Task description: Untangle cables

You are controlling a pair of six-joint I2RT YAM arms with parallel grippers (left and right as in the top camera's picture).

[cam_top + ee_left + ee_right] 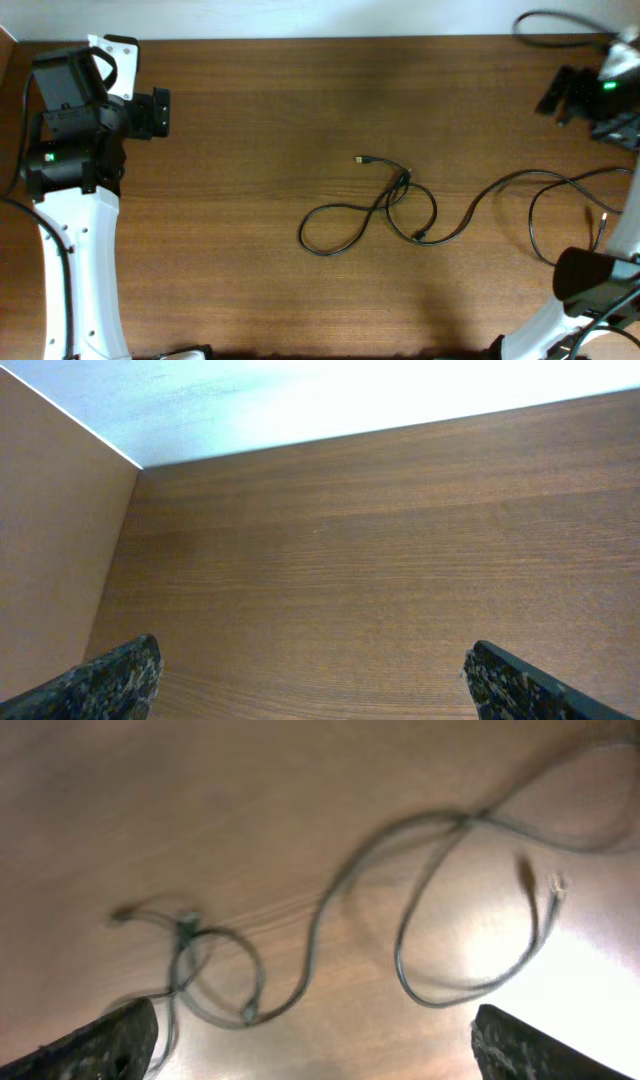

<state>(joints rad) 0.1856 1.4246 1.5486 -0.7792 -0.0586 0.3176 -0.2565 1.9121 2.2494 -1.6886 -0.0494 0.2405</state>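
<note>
Tool state: I am holding both pairs of fingers spread. The right gripper (315, 1038) is carrying nothing, and the left gripper (312, 680) is gaping over bare table (380, 540).
Cables' place: the cables (418, 236) are lying flat on the table, from the middle to the right, touching nothing of mine.
Long axis: the tangle is running roughly left to right, from a wide loop (303, 236) at its left end, through the knot (403, 181), out to the loose plug ends (605, 215) near the right edge.
Bearing from right gripper: in my right wrist view the knot is sitting to the left and the plug ends to the upper right. The whole run is lying ahead of the fingers, though blur is hiding fine detail.
Bearing from left gripper: the cables are lying well apart, toward mid-table, and my left wrist view is showing none of them.
Nearer arm: I am judging it to be the right.
Next move, judged: I am expecting it to hinge on approaching the knot across the cords' run, not along it.
Unsure: I cannot tell how many cords are crossing at the knot.
</note>
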